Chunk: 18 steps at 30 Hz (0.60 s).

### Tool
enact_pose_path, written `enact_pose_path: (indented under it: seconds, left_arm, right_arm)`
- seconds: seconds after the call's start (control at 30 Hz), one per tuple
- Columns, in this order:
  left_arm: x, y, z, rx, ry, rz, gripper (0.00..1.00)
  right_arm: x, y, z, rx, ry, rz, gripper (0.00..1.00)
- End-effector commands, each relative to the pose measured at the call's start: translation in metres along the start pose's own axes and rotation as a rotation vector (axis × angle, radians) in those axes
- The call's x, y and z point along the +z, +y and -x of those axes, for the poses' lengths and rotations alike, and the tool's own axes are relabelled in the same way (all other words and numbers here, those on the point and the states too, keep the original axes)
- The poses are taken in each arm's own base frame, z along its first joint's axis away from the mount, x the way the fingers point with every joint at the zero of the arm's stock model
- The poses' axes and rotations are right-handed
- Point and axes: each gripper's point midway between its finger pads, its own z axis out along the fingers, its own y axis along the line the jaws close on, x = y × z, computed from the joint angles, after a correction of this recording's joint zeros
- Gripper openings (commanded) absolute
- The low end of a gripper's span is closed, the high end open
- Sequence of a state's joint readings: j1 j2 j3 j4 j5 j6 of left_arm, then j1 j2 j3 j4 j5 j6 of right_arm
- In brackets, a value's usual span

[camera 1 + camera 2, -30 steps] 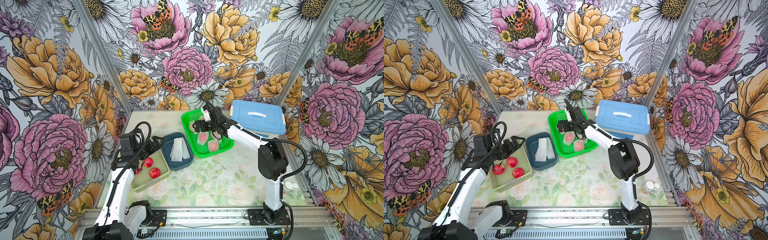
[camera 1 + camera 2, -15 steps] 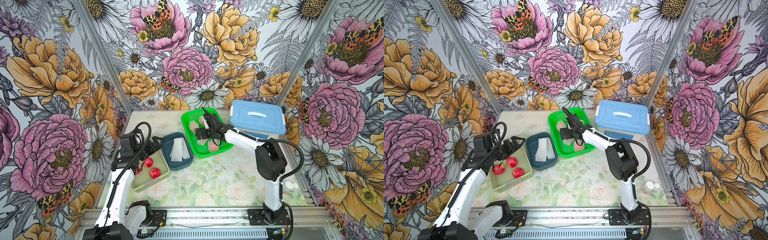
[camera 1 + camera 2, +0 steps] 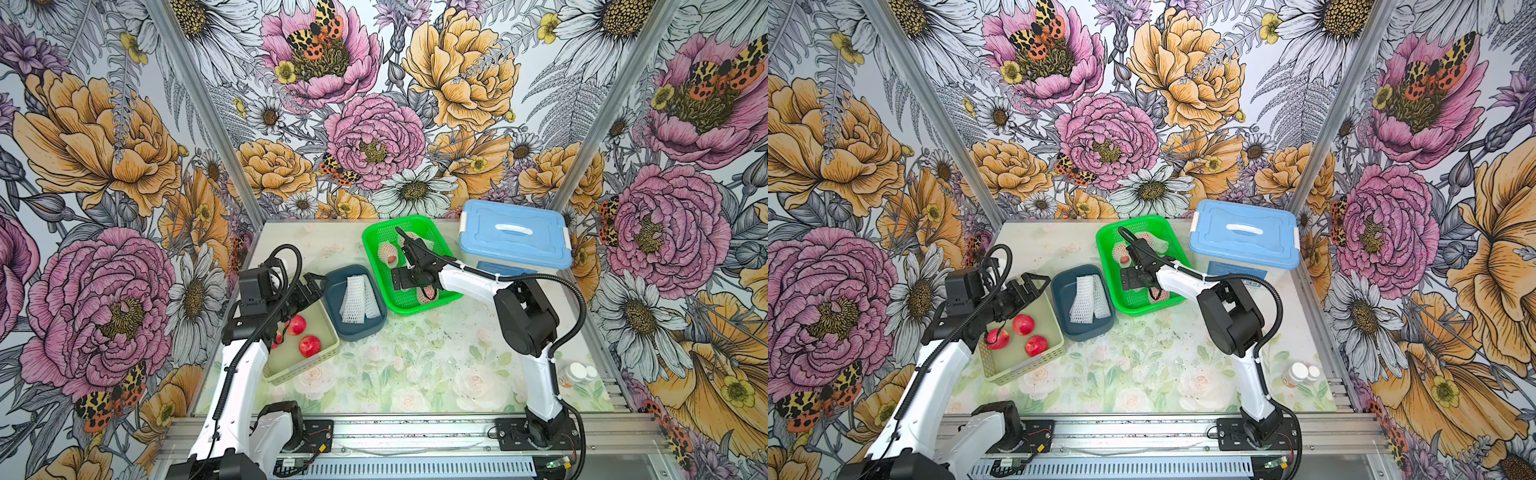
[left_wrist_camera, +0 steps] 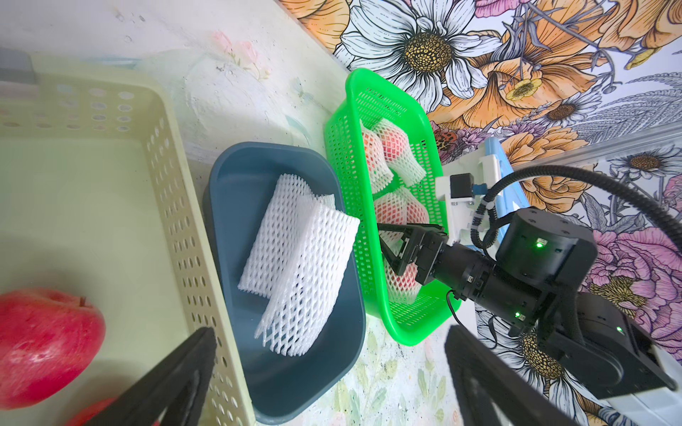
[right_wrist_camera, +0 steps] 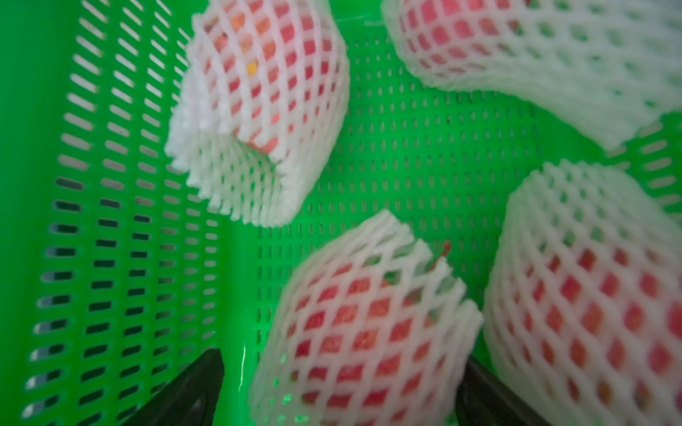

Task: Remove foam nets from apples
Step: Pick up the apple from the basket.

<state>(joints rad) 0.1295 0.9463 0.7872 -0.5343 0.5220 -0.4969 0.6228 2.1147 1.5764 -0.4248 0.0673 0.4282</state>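
Observation:
Several apples in white foam nets (image 5: 258, 92) lie in the green basket (image 3: 366, 243) (image 3: 1100, 243) (image 5: 110, 221). My right gripper (image 3: 417, 286) (image 3: 1144, 286) (image 5: 343, 391) (image 4: 387, 250) is down in the basket's near end, open. Its fingers stand either side of one netted apple (image 5: 361, 324) (image 3: 429, 293), with a gap on one side. Another netted apple (image 3: 388, 254) (image 3: 1122, 253) lies farther back. Bare red apples (image 3: 309, 345) (image 3: 1023, 324) (image 4: 44, 343) sit in the cream basket (image 3: 303, 365) (image 3: 1021, 370). My left gripper (image 3: 309, 286) (image 3: 1025, 286) (image 4: 330, 350) hangs open and empty over that basket's far edge.
A dark blue bin (image 3: 353, 334) (image 3: 1088, 334) (image 4: 295, 387) between the two baskets holds loose foam nets (image 3: 357, 297) (image 3: 1088, 299) (image 4: 299, 258). A blue-lidded box (image 3: 515, 241) (image 3: 1244, 237) stands at the back right. Small white bottles (image 3: 575, 374) (image 3: 1298, 374) sit at the front right.
My right gripper has moved from the back of the green basket toward its near end and come down around a netted apple. The left arm has stayed still.

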Motion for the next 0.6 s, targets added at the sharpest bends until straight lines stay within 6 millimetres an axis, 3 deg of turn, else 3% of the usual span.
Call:
enact_pose_path:
  seconds: [0.0, 0.2, 0.47, 0.57]
  left_arm:
    - [-0.001, -0.002, 0.0, 0.024, -0.009, -0.021, 0.99]
    - [-0.002, -0.003, 0.001, 0.025, -0.011, -0.022, 0.99]
    - [-0.001, -0.002, 0.0, 0.023, -0.006, -0.022, 0.99]
    - [-0.001, -0.001, 0.0, 0.022, -0.006, -0.02, 0.99]
  right_arm:
    - [0.005, 0.001, 0.012, 0.002, -0.026, -0.031, 0.93]
    - [0.01, 0.0, 0.019, 0.001, -0.041, -0.048, 0.81]
    - [-0.004, -0.005, 0.037, -0.012, -0.096, -0.082, 0.64]
    - [-0.012, -0.005, 0.044, -0.014, -0.115, -0.081, 0.62]
